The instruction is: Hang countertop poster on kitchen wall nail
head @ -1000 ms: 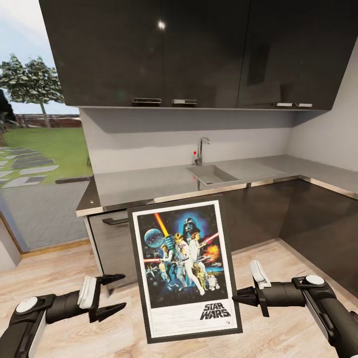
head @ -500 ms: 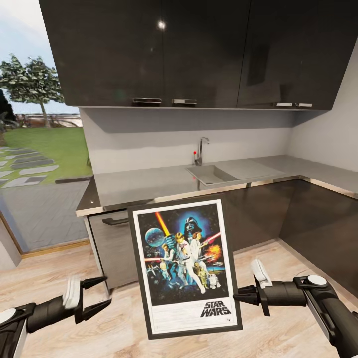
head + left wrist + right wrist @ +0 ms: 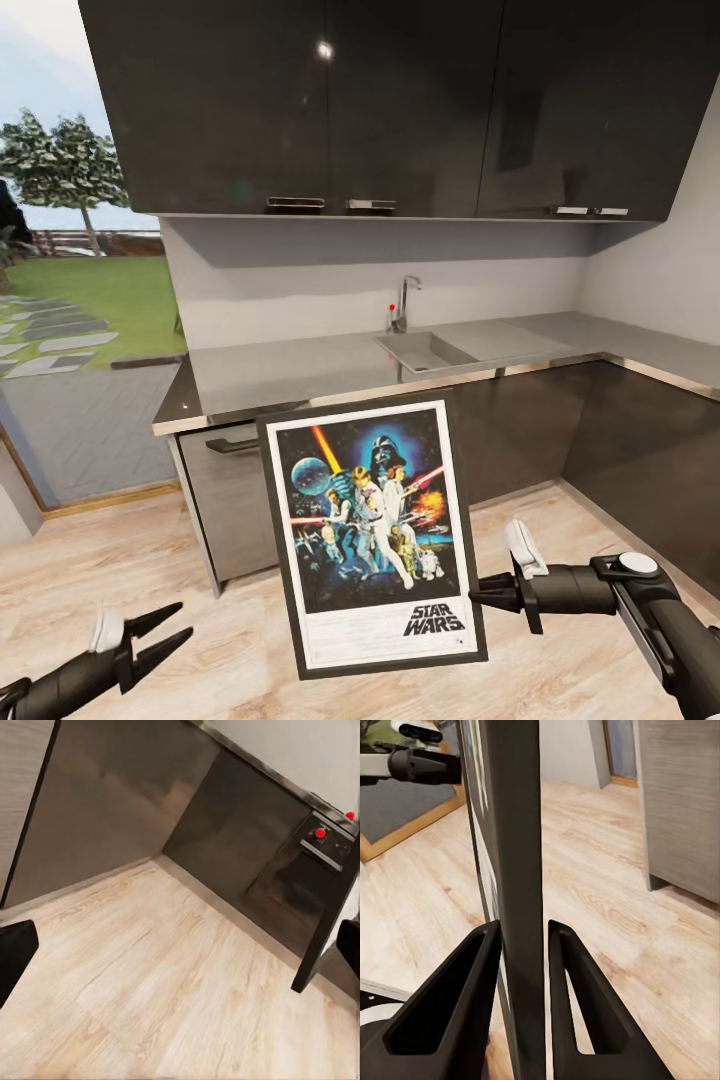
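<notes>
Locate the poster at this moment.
In the head view the poster hangs upright at lower centre, in front of the kitchen countertop, its edge clamped by the right claw.

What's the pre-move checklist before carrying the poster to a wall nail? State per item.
1. Right gripper clamped on the poster edge: ok.
2. Poster off the kitchen countertop: ok.
3. Poster near upright, artwork facing the head camera: ok.
4. Left gripper open and apart from the frame: ok.
5. Wall nail located: cannot tell.
6. Hanging hardware on the poster's back: cannot tell.

light wood floor [image 3: 165,982], dark cabinets [image 3: 150,802], oven w/ red knobs [image 3: 322,844], black fingers [image 3: 15,952] at edges
</notes>
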`<state>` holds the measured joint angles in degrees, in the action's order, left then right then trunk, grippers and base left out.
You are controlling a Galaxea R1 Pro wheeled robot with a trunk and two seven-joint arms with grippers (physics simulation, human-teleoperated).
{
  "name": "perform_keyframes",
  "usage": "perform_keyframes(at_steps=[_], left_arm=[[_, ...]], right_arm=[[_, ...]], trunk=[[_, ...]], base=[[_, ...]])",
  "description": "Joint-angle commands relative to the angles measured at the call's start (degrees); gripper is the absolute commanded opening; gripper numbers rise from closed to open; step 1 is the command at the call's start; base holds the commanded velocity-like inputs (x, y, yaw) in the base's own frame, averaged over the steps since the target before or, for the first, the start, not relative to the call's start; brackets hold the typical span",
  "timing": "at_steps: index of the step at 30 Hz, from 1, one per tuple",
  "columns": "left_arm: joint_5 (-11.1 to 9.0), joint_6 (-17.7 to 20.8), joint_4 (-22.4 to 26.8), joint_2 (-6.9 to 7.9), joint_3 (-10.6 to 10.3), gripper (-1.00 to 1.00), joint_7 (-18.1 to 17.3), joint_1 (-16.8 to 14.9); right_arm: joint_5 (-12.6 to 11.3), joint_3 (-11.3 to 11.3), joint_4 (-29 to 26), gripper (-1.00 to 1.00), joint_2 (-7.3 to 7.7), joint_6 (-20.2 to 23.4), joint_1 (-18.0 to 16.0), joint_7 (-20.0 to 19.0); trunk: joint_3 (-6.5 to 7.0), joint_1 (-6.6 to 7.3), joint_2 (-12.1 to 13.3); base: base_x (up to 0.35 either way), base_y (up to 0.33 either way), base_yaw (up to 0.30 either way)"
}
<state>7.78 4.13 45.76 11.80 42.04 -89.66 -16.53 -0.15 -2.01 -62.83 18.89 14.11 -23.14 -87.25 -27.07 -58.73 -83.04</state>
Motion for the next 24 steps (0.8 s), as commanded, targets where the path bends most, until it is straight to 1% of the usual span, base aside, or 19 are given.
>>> perform_keyframes(at_steps=[1,2,5,12,24], left_arm=[[0.5,0.5,-0.3,-0.04,0.3,1.0,-0.3,-0.1],[0.4,0.7,-1.3,-0.03,0.3,1.0,-0.3,-0.1],[0.4,0.8,-1.6,-0.02,0.3,1.0,-0.2,-0.1],[0.4,0.9,-1.6,-0.02,0.3,1.0,0.1,-0.1],[0.4,0.9,-1.6,-0.04,0.2,1.0,0.1,-0.1]], right_arm=[[0.0,0.0,0.0,-1.0,0.0,0.7,0.0,-0.3],[0.0,0.0,0.1,-1.0,-0.03,0.3,0.0,-0.2],[0.0,0.0,0.3,-1.0,-0.07,-2.3,0.2,-0.2],[0.0,0.0,0.5,-1.0,-0.08,-4.3,0.3,-0.1],[0.0,0.0,0.5,-1.0,-0.08,-4.6,0.3,0.1]], trunk=[[-0.06,0.0,0.0],[-0.06,0.0,0.0],[-0.06,0.0,0.0],[-0.06,0.0,0.0],[2.09,2.64,4.8]], base=[[0.0,0.0,0.0],[0.0,0.0,0.0],[0.0,0.0,0.0],[0.0,0.0,0.0],[0.0,0.0,0.0]])
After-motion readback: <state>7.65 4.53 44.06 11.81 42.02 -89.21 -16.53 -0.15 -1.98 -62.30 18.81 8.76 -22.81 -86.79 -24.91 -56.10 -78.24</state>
